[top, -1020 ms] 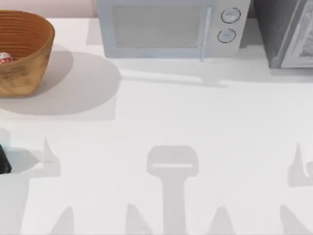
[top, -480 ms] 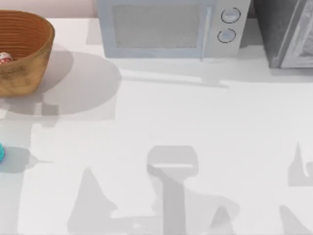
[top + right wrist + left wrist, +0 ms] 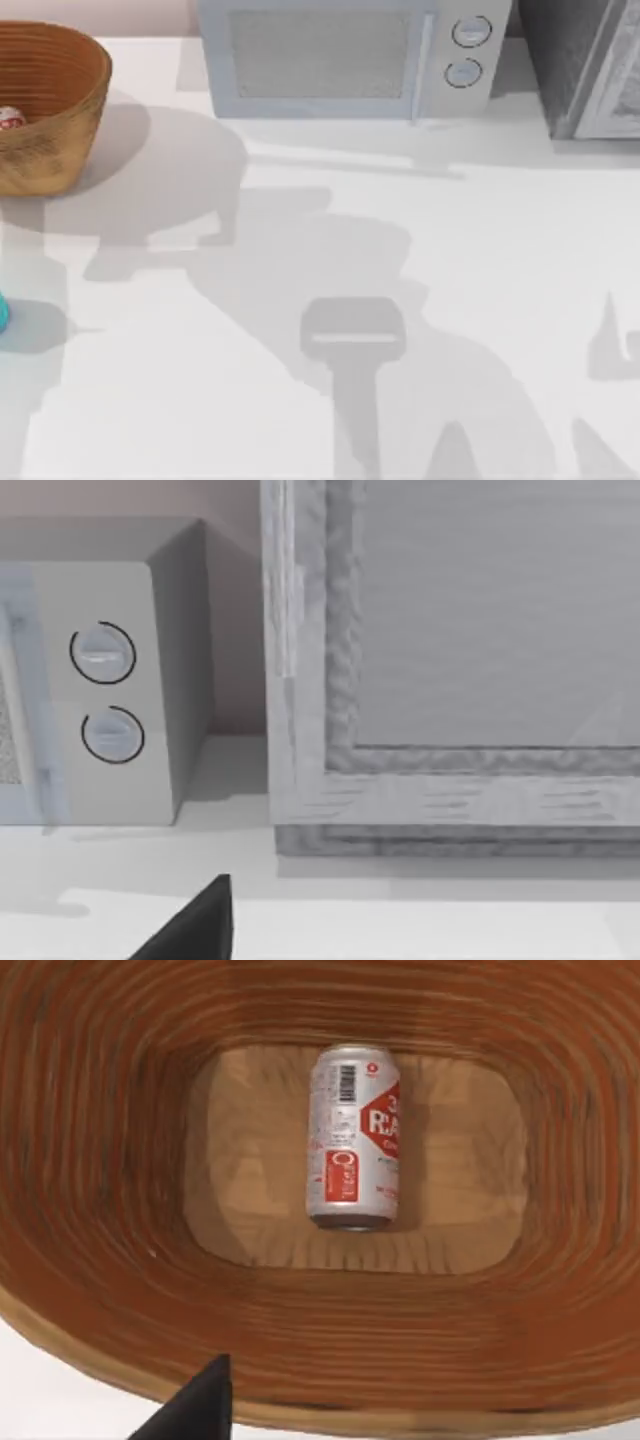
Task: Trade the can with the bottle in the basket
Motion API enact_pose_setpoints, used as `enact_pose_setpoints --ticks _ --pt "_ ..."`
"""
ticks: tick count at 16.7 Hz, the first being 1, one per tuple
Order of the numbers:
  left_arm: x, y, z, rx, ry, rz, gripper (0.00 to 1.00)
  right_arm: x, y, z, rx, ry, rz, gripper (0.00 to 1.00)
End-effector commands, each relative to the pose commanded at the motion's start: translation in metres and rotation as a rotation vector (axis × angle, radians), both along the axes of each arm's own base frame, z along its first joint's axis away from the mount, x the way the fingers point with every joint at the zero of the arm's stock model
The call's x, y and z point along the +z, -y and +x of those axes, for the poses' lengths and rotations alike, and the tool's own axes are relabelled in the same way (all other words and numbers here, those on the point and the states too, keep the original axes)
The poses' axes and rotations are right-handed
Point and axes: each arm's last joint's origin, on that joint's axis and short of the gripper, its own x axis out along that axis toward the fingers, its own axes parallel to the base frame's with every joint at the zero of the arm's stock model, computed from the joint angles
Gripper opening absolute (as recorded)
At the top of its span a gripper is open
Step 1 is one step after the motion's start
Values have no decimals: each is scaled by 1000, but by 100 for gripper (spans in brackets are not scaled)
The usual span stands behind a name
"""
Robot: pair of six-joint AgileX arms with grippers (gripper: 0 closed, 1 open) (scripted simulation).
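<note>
Left wrist view: looks straight down into the basket (image 3: 90, 1160), so the left arm is poised above it; a dark fingertip (image 3: 195, 1410) of the left hand pokes in at the picture's edge, near the basket rim.
Left hand state: cannot tell whether it is spread or pressed together; one finger alone is visible.
Can: the can (image 3: 352, 1135) lies on its side on the basket floor, about in the middle, label up, clear of the ribbed walls.
Top view, basket: the basket (image 3: 60, 110) stands at the table's (image 3: 330, 250) far left corner, with a sliver of the can (image 3: 8, 117) showing inside it at the left edge.
Bottle: the bottle (image 3: 2, 313) is a teal sliver on the table at the left edge, well apart from the basket and nearer the front.
Step in hand (judgement): reaching into the basket to take the can out; the bottle goes in afterwards.
Doing it well (judgement): line the fingers across the can's round body, not its ends; come down in the middle of the basket so the fingers miss the walls; a lying can may roll, so close squarely on its midpoint.
Risk (judgement): brushing the rim could shift the basket.
Right wrist view: the right arm is parked facing a microwave (image 3: 90, 680) and a grey cabinet (image 3: 450, 660); its fingertip (image 3: 200, 925) shows, hand state cannot be told.
</note>
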Motion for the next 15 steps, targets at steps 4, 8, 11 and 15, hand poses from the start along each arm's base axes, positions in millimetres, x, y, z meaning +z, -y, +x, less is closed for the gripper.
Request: enact_pose_setpoints --ticks 4,8,11,15 --pt "-50 -21 66 -39 -179 -68 100 0 0 0 0 0 0 100" --pt "-99 -32 103 -75 -292 -123 100 0 0 0 0 0 0 100" --pt "-118 -35 114 -91 -328 -143 100 0 0 0 0 0 0 100" --pt "-121 -35 115 -93 -332 -145 100 0 0 0 0 0 0 100"
